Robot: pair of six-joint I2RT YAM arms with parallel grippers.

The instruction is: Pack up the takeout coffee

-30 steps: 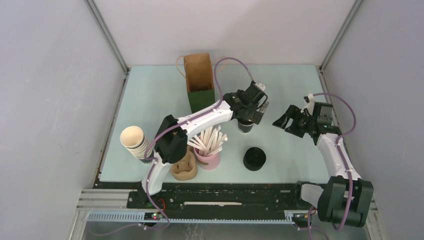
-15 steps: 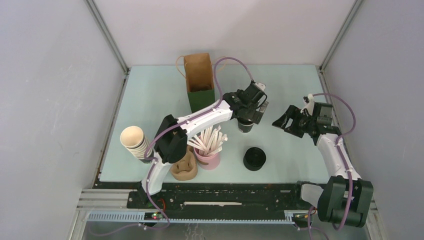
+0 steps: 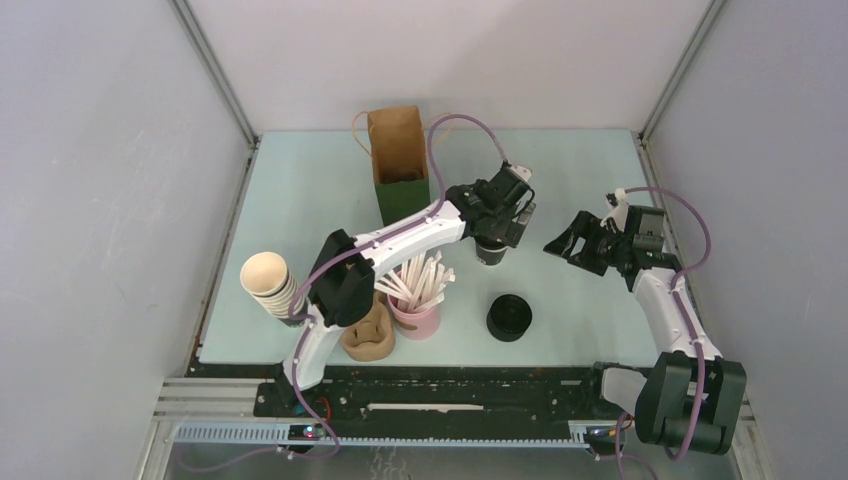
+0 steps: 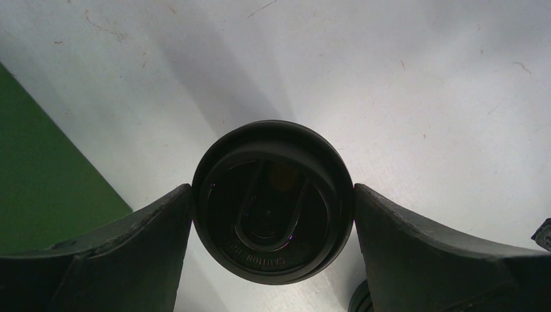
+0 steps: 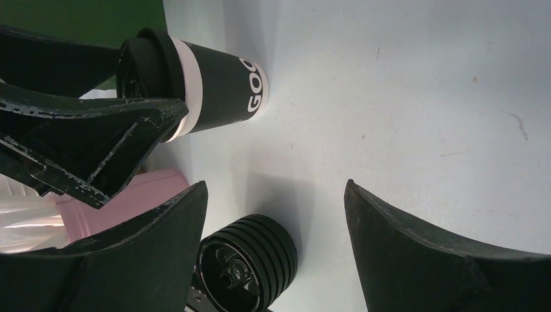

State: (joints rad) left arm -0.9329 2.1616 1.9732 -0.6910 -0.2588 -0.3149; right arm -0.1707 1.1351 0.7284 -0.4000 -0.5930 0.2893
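Left pincer (image 4: 273, 188) clasps one takeout coffee (image 5: 221, 88); right pincer (image 5: 276, 185) open; one lid stack (image 3: 509, 317) nearby.

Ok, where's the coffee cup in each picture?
Top view: cup mid-table, just right of the bag.
Left wrist: cup dead centre, lid facing you.
Right wrist: cup top left, shown sideways.
Shared landmark: the bag's green side.

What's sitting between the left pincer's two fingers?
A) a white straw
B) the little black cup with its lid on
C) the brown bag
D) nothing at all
B: the left wrist view looks straight down on the lidded black cup, right between the two fingers of the left pincer.
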